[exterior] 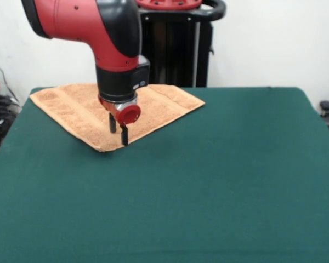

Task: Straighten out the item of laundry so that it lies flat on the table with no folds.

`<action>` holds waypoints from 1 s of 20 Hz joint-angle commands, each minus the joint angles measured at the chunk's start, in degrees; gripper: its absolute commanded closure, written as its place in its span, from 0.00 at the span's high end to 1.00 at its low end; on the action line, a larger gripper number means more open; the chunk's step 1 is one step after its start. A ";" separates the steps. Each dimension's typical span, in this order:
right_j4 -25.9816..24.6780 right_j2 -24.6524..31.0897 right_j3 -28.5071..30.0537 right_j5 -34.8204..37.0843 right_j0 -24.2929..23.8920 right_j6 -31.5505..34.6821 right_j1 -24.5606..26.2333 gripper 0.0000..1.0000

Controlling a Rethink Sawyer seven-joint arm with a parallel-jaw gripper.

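Note:
The tan-orange terry towel (77, 109) lies spread on the dark green table (208, 175) at its far left, near the pedestal. It looks mostly flat, with woven bands running along it; no label shows. The red and black arm comes down over the towel's near right part. My gripper (118, 130) hangs just above the towel's near corner, with two dark fingers (124, 135) pointing down and a small gap between them. Nothing is held in them. The arm hides the middle of the towel.
The black pedestal (175, 49) stands at the table's far edge behind the towel. Cables and dark gear (0, 115) lie off the table's left side. A dark object (328, 107) sits off the right edge.

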 commanded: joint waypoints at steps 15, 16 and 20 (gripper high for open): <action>-5.18 5.93 -4.33 -16.71 -1.44 1.16 13.55 1.00; -5.26 5.59 -4.78 -17.05 -1.06 1.35 13.95 1.00; -5.82 2.81 -6.06 -18.49 1.85 2.26 14.14 0.00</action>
